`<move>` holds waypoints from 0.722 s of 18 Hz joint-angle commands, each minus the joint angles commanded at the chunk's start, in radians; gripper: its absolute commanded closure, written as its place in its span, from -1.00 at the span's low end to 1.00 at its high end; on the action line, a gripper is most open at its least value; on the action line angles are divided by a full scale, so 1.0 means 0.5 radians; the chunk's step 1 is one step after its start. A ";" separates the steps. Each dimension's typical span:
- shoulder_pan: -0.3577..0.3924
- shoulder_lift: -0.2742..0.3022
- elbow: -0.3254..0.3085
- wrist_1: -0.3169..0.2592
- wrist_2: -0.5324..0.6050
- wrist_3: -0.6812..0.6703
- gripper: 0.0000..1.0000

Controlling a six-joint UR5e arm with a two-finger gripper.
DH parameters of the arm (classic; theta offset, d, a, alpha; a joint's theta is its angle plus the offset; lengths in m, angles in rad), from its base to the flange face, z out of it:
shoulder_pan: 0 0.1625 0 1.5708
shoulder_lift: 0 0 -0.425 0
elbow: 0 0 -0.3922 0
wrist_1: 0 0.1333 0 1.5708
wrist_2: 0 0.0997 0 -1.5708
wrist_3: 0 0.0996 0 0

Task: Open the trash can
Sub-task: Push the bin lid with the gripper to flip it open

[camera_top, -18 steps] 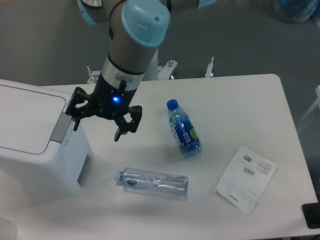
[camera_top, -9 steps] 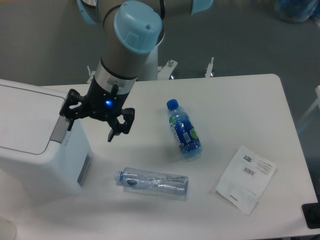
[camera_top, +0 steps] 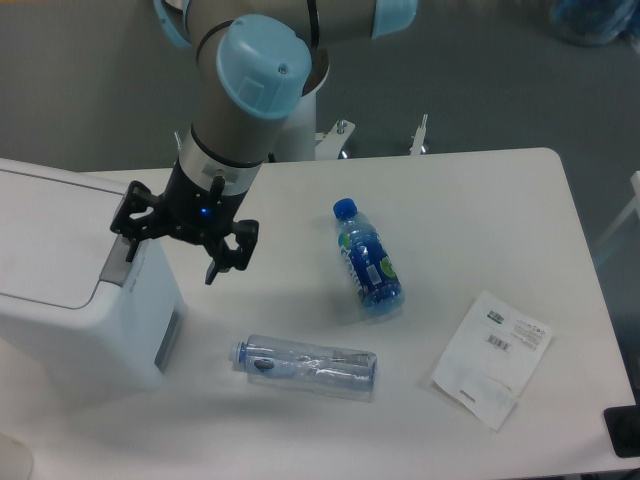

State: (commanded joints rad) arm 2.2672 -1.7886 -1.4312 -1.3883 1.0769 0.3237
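The trash can [camera_top: 60, 290] is a large white box at the table's left edge, with a flat lid, a grey latch tab [camera_top: 115, 262] on its right rim and a grey panel on its right side. My gripper [camera_top: 172, 253] hangs open right above the can's right edge. One finger sits over the latch tab and partly hides it; the other finger [camera_top: 222, 262] hangs over the table just right of the can. Nothing is held between the fingers.
A blue-capped bottle with a green label [camera_top: 367, 258] lies at the table's middle. A clear crushed bottle [camera_top: 305, 364] lies to the right of the can. A white paper packet [camera_top: 492, 358] lies at the right. A dark object [camera_top: 623, 431] shows at the lower right corner.
The gripper has moved left and slightly down, from the table beside the can to over the can's right edge and latch tab. It stayed open. The bottles and packet have not moved.
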 joint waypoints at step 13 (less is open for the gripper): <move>0.000 0.009 0.015 0.000 -0.003 0.009 -1.00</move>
State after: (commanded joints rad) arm 2.2672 -1.7841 -1.4236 -1.3883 1.0753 0.3283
